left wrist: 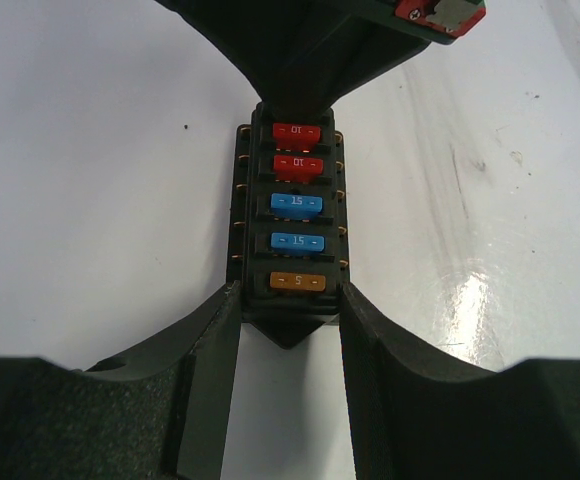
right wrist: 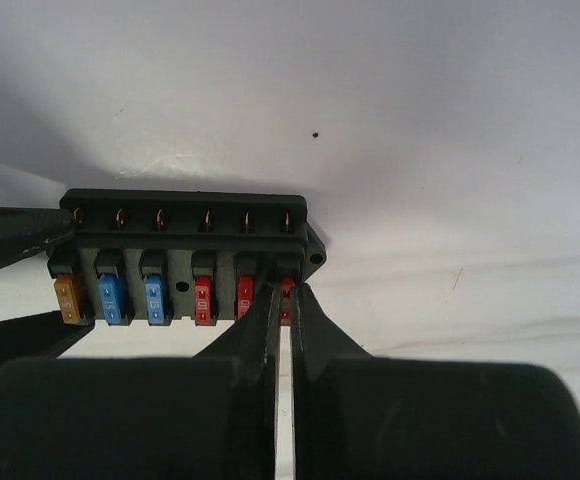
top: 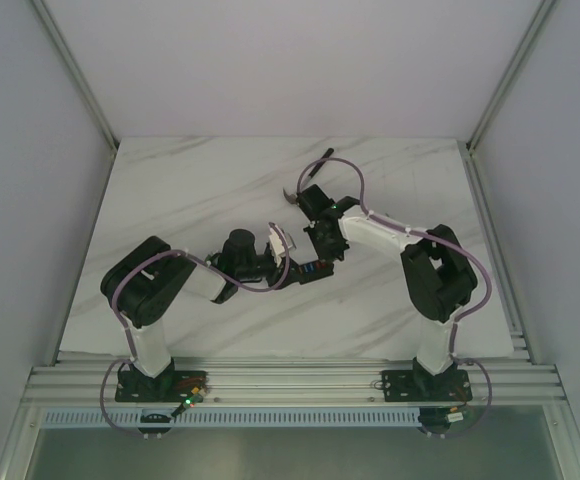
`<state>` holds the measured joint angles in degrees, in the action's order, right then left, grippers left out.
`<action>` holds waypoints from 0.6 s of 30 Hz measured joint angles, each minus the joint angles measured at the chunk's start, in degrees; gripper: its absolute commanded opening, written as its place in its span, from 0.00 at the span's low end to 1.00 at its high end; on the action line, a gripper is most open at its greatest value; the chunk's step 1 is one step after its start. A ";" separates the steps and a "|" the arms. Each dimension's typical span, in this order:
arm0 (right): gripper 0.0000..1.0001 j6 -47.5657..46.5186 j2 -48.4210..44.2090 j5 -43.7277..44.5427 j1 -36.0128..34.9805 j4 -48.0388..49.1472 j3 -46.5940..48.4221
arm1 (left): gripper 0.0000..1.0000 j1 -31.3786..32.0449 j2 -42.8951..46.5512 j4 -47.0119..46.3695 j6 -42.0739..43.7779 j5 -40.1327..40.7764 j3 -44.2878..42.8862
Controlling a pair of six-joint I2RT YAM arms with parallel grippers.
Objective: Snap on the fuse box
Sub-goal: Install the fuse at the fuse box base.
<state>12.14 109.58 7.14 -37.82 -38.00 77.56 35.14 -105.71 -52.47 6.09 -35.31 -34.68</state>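
- The fuse box [left wrist: 288, 222] lies flat on the white marbled bench [top: 170, 200], near its middle, between the two arms' wrists.
- Its face points up. The left wrist view shows five fuses in a row: an orange fuse [left wrist: 297, 282] at the near end, then two blue fuses [left wrist: 297, 203], then two red fuses [left wrist: 297, 132] toward the far end.
- The left end effector [left wrist: 290, 320] is grasping the fuse box. Its fingers [left wrist: 205, 350] touch the two long sides at the orange-fuse end, and the box's pointed tab sits between them.
- The right end effector [right wrist: 282, 292] is clenched, with only a thin slit between its fingers [right wrist: 250, 330]. Its tips rest at the opposite end of the box, on the last red fuse [right wrist: 286, 288]. I cannot tell whether that fuse is pinched or only touched.
- Copper contacts run along both long edges of the box.
- In the top view a slim dark object [top: 315, 168] lies on the bench just beyond the right wrist. It is too small to tell what it is.
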 measured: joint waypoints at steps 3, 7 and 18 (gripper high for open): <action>0.06 -0.33 0.02 0.00 0.00 0.02 0.22 | 0.37 -0.09 -0.02 0.02 0.00 0.00 -0.09; 0.19 -0.50 -1.66 -0.52 0.00 0.70 -0.39 | 0.37 -0.11 -0.02 0.00 0.00 -0.02 -0.09; 0.25 -0.02 -4.52 -1.40 0.37 1.07 -0.92 | 0.37 -0.20 -0.02 0.02 0.00 -0.04 -0.20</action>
<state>12.12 105.06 5.74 -37.45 -36.93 76.64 34.94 -105.73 -52.45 6.09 -35.35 -34.87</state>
